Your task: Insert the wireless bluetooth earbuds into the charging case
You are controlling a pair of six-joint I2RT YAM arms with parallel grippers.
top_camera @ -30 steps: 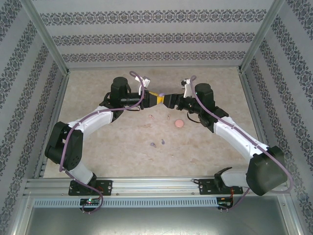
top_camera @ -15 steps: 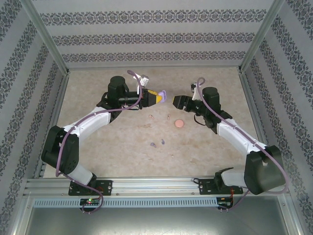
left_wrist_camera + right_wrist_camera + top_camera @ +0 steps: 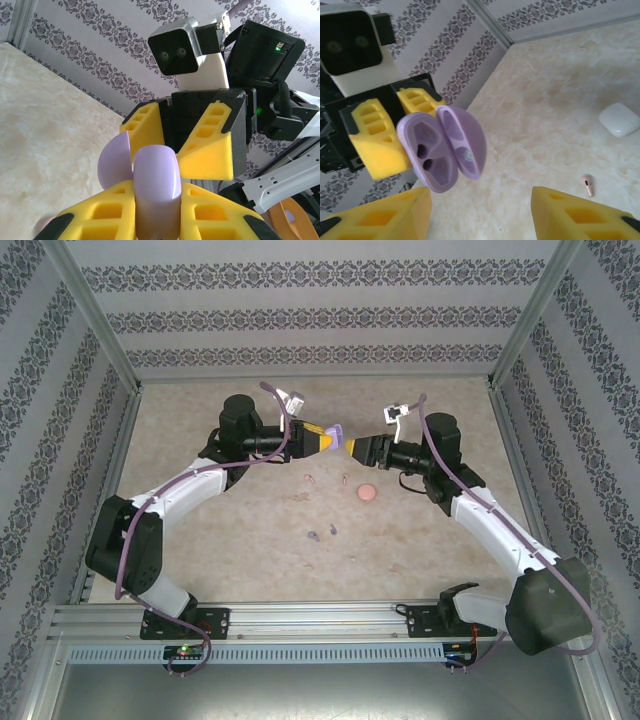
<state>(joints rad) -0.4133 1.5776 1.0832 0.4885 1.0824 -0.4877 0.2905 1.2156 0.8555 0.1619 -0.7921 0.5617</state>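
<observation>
The purple earbuds and pink earbuds lie loose on the tabletop. My left pincer holds the purple case up in the air with its lid open. My right pincer is wide open, just in front of it.

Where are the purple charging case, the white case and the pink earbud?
purple charging case (image 3: 429,150): right wrist view, on its open tray.
white case (image 3: 619,120): right wrist view, middle of its top.
pink earbud (image 3: 588,184): right wrist view, on its body.
</observation>
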